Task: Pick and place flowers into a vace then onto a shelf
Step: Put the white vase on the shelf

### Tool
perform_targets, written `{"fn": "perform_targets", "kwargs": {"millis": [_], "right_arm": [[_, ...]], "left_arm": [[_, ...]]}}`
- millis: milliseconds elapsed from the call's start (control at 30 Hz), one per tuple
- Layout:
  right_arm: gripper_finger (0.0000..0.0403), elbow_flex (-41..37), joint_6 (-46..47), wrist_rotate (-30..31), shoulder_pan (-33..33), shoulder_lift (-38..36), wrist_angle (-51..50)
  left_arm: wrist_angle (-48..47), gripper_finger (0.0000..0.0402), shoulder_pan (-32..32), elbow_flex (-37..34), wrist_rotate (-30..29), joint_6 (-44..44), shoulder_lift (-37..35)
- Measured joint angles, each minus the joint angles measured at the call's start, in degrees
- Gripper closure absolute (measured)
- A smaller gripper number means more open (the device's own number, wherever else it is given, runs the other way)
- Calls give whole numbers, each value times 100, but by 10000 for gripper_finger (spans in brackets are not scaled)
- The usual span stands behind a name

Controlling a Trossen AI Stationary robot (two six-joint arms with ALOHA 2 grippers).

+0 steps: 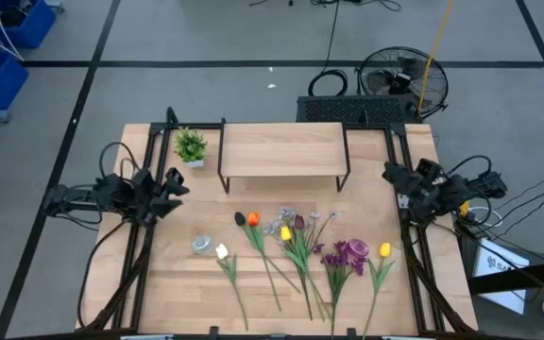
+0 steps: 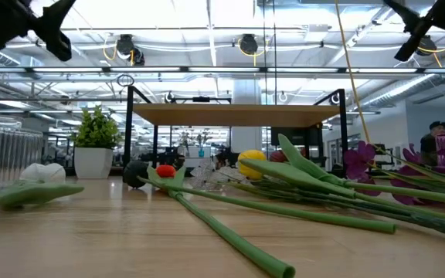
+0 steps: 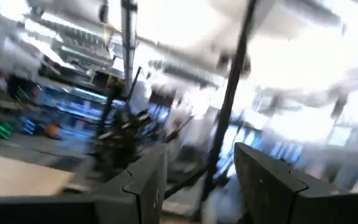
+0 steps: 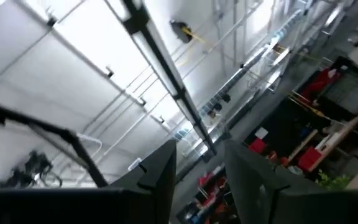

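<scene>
Long green-stemmed artificial flowers (image 1: 300,247) are spread along the light wooden counter's (image 1: 178,283) near edge. Both claws, left (image 1: 171,184) and right (image 1: 392,174), are held narrowly parted, empty, above opposite side edges.

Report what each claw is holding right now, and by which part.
Nothing is held. The left claw and right claw are both open and empty at the table's sides; the flowers lie untouched on the table.
</scene>
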Motion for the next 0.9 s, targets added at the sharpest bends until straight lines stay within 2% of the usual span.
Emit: {"fn": "perform_targets", "kwargs": {"millis": [67,167,267,433,633,800,900], "right_arm": [[273,0,149,212,0,-2,59],[273,0,-124,622,0,0,98],[273,0,-430,865,0,0,91],[273,0,-467,830,0,0,109],[273,240,-342,24,-2,9,246],[273,937,-607,-713,0,250,250],[273,1534,-675,-1129,-2,672,-131]], "left_arm": [[238,210,0,0,-195,-747,2],[514,210,0,2,-281,-1349,-1],[792,210,-1,2,-375,-1453,1],[789,210,0,2,-1304,-1028,2],[923,210,1,2,-2269,-1156,2],[979,210,0,4,-2339,-1140,2],[1058,211,0,27,-2409,-1980,23]]}}
